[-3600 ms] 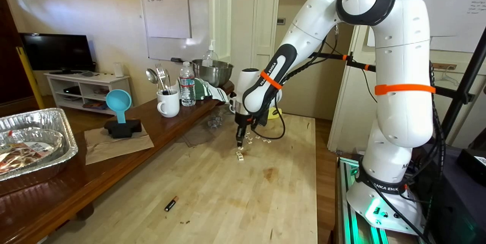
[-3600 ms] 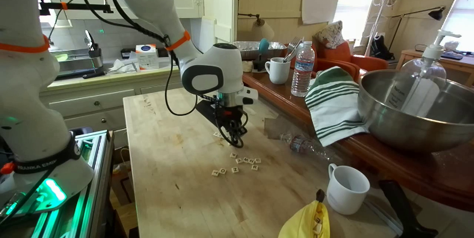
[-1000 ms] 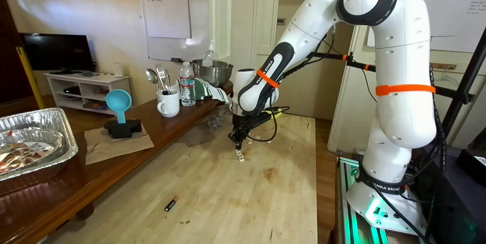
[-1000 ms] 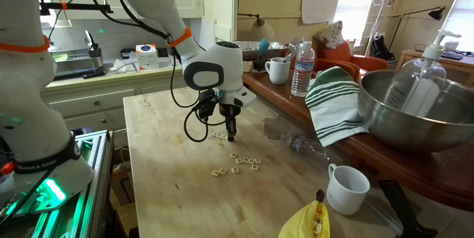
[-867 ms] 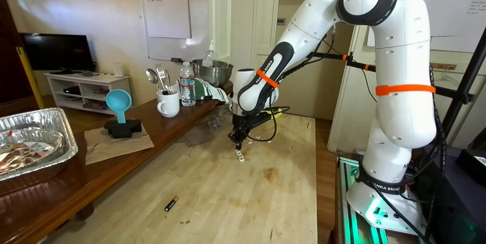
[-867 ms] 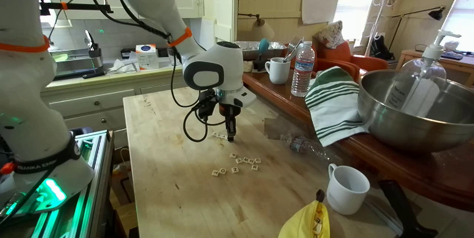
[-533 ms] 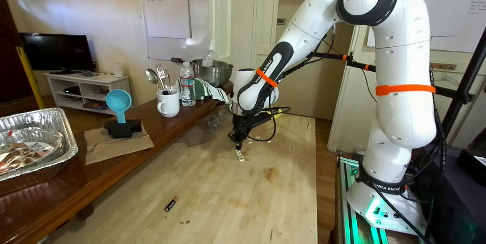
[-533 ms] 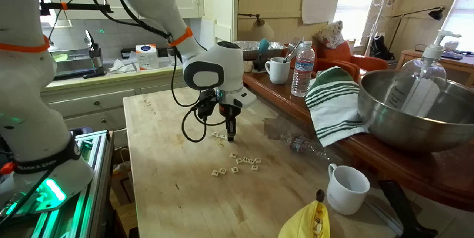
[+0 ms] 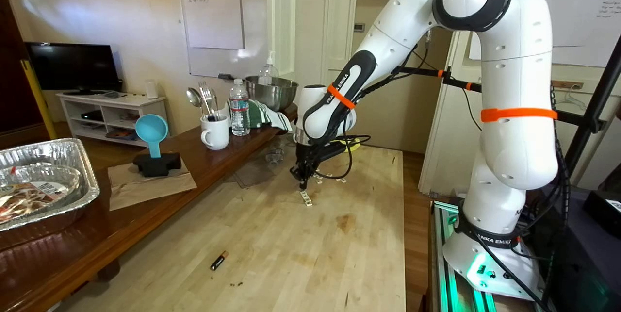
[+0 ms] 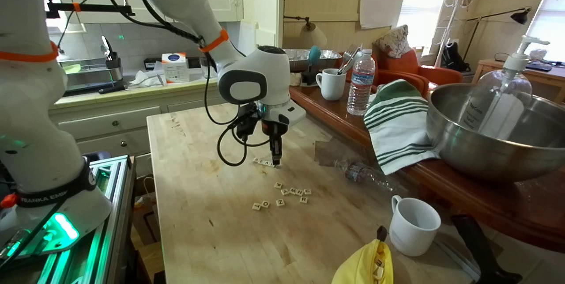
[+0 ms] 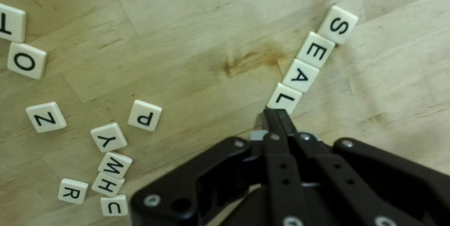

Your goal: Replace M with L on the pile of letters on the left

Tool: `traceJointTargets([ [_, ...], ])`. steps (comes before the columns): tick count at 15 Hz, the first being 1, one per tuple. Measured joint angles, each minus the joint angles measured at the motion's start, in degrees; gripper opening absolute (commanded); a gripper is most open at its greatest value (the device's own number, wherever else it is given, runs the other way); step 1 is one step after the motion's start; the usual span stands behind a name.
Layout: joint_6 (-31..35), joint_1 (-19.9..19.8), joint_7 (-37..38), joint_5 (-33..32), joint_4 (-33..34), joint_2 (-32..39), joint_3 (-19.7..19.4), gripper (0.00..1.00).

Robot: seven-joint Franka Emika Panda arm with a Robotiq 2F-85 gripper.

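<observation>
Cream letter tiles lie flat on the wooden table. A row of S (image 11: 338,25), E (image 11: 315,50), A (image 11: 300,75) and L (image 11: 284,96) stands end to end in the wrist view; it also shows in both exterior views (image 9: 305,199) (image 10: 263,162). The M tile (image 11: 115,165) lies between Y (image 11: 108,137) and H (image 11: 108,184) in a loose cluster. My gripper (image 11: 277,110) is shut and empty, its fingertips together. They overlap the outer edge of L in the wrist view; I cannot tell whether they touch it.
More tiles, P (image 11: 145,115), Z (image 11: 46,117), R (image 11: 72,191) and O (image 11: 26,60), lie loose. A yellow pouch (image 10: 366,262), a white mug (image 10: 415,226) and a lying plastic bottle (image 10: 364,176) stand around. A battery (image 9: 219,260) lies on the table.
Over the last few seconds my gripper turned and came to the row's end; a tile slightly apart there now appears joined to the row. In the last half second the gripper rose slightly.
</observation>
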Motion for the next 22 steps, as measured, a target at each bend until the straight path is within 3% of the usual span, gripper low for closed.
traceJointTargets([
  [5, 0.00, -0.01, -5.52, 1.86, -0.25, -1.29, 1.51, 0.01],
  [9, 0.00, -0.48, -18.08, 4.56, -0.79, -3.12, 3.68, 0.00],
  [11, 0.00, -0.77, -24.75, 5.18, -1.11, -3.96, 4.49, 0.28],
  [20, -4.00, -0.99, -46.44, 5.53, -1.85, -5.33, 5.89, 0.92],
  [22, -4.42, -0.99, -50.00, 5.48, -1.86, -5.40, 5.89, 1.00],
])
